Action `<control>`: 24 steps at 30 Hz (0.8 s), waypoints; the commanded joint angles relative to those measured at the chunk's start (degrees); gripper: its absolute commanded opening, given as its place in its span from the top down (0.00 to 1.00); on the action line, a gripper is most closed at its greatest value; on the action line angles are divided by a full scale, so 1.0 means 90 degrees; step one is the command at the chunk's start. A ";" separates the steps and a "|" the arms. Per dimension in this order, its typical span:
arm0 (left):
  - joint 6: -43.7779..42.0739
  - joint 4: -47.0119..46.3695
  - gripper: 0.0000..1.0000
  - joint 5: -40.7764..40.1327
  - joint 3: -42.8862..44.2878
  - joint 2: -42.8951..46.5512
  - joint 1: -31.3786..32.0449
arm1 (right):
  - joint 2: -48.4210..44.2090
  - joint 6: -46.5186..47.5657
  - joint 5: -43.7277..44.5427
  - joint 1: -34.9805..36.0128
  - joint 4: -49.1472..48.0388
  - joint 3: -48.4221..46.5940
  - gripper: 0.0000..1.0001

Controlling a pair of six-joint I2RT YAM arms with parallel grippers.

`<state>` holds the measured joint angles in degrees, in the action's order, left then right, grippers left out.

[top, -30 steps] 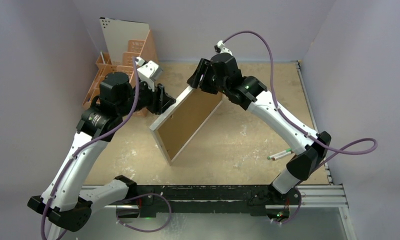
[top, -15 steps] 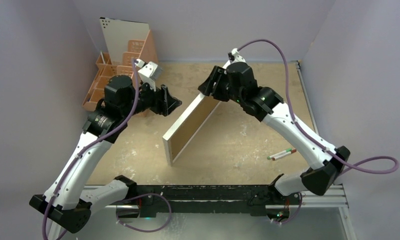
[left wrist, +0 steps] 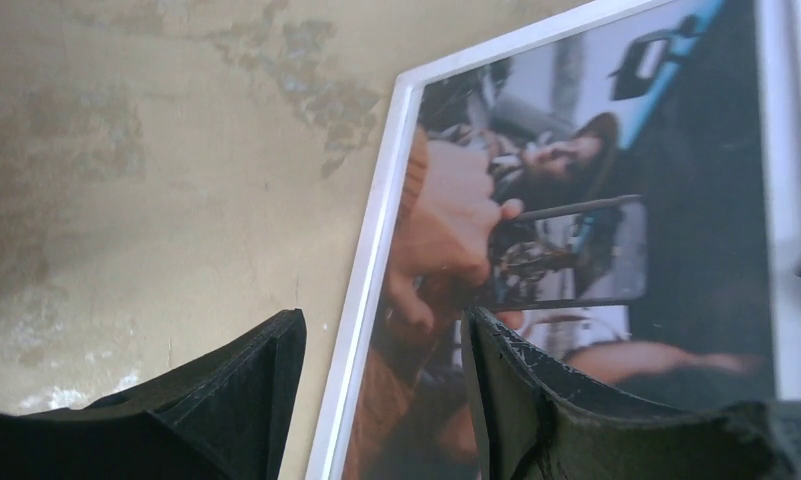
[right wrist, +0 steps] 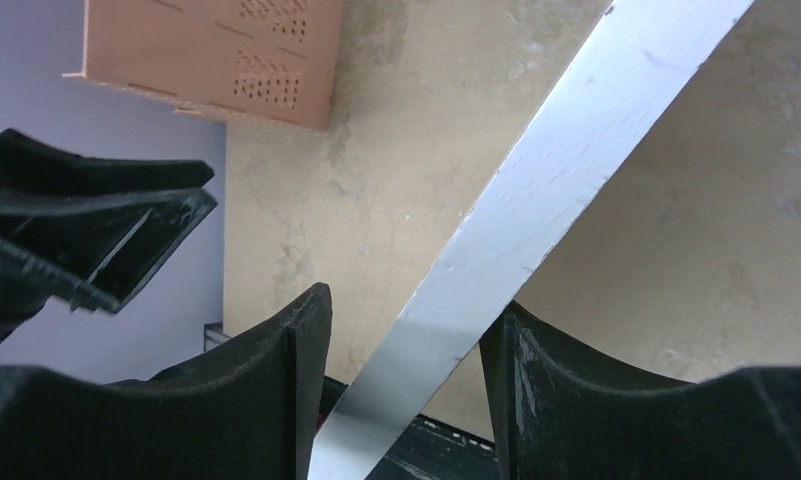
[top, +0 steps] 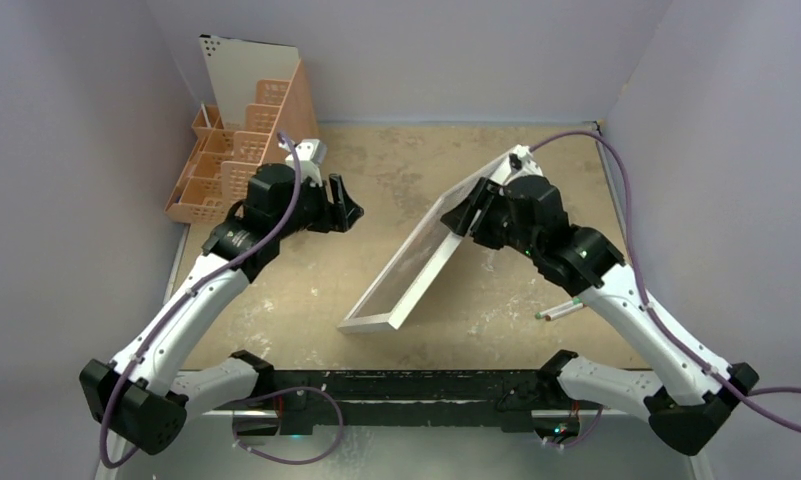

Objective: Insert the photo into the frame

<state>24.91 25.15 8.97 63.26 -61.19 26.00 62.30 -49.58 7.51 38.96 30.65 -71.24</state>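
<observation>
The frame [top: 416, 262] stands tilted on its lower edge in mid-table, with its white front facing left. In the left wrist view its white rim [left wrist: 376, 250] shows, with the photo [left wrist: 586, 200] behind the pane: a man in a car in dark and orange tones. My right gripper [top: 479, 207] is shut on the frame's raised top edge. The silver rim [right wrist: 546, 200] runs slantwise between the right gripper's fingers [right wrist: 576, 400]. My left gripper [top: 348, 205] is open and empty, a short way left of the frame, pointing at its front [left wrist: 381, 335].
An orange plastic organizer [top: 238, 145] with a white board in it stands at the back left and also shows in the right wrist view [right wrist: 206, 50]. Two pens [top: 564, 308] lie on the table at the right. The left gripper's fingers show in the right wrist view [right wrist: 106, 230].
The right arm swung the frame's top edge rightward and tilted it the other way. The brown back that faced the camera is now turned away and the front shows. The left gripper moved down.
</observation>
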 commanded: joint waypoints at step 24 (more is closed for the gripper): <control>0.1087 -0.2646 0.32 -0.1207 -0.1338 -0.2120 -0.0008 | -0.3290 -0.0981 0.0020 0.0024 -0.2144 0.4943 0.31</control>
<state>33.82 12.19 4.16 50.24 -76.07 26.02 33.26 -59.07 7.35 38.94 29.67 -31.38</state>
